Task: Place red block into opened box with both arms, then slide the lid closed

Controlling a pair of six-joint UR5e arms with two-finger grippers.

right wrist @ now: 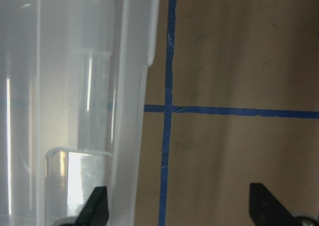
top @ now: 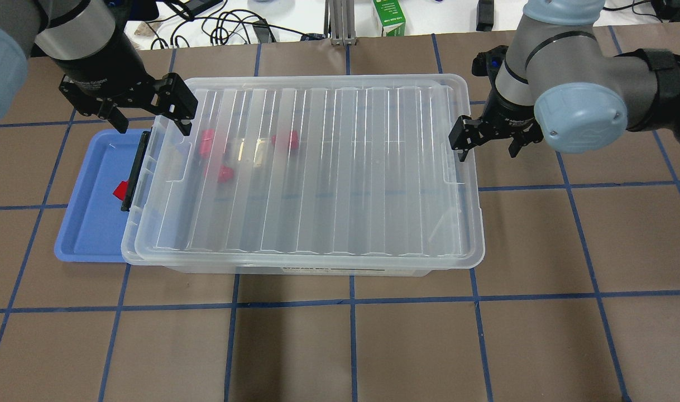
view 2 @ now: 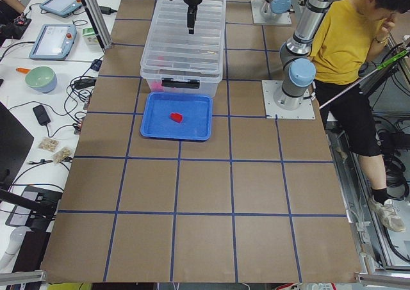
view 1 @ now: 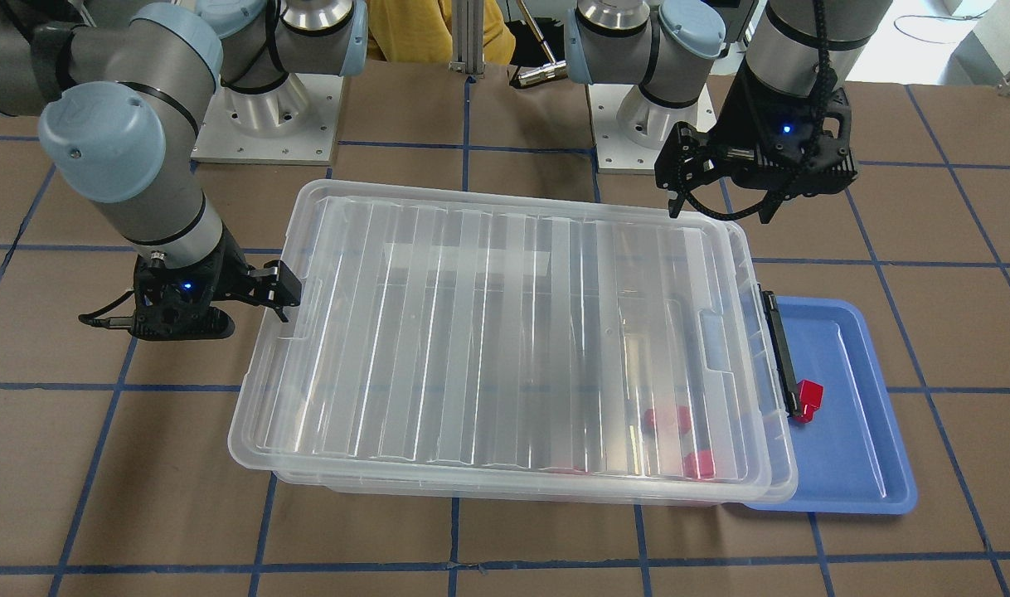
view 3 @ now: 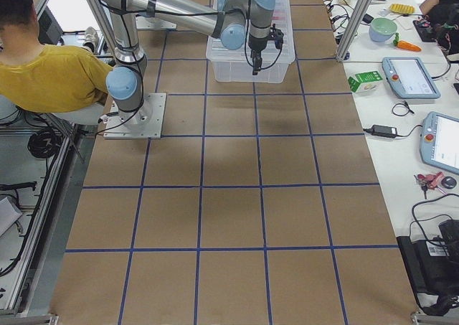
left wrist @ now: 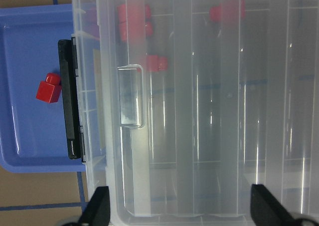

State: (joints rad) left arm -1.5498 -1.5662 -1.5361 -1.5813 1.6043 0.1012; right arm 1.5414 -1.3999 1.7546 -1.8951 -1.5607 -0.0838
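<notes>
Step in hand is judged to be the lid closure; loading appears complete. Four red blocks (left wrist: 227,11) lie inside the clear box (top: 129,240) toward its clasp end, seen through the ribbed lid (top: 340,178). Which of them is the task's piece cannot be told. A further red block (left wrist: 48,89) sits apart on the blue tray (top: 89,234), just beyond the black clasp (top: 134,173). The lid rests on the box but is not seated. It overhangs the short end on the robot's right and falls short of the rim at the clasp end, with a slight skew. The right gripper (top: 488,144) stands at the overhanging short edge, jaws wide and empty. One finger is at or just beside the lid's edge, and contact cannot be confirmed. The left gripper (top: 150,114) hovers above the lid's corner at the clasp end, jaws wide and holding nothing. The next move likely calls for a level push from the right gripper along the box's length toward the clasp. The left gripper should stay out of the lid's path or check the skew. Risk noted: an off-centre push could turn the lid or shift the whole box on the table (top: 340,346).
</notes>
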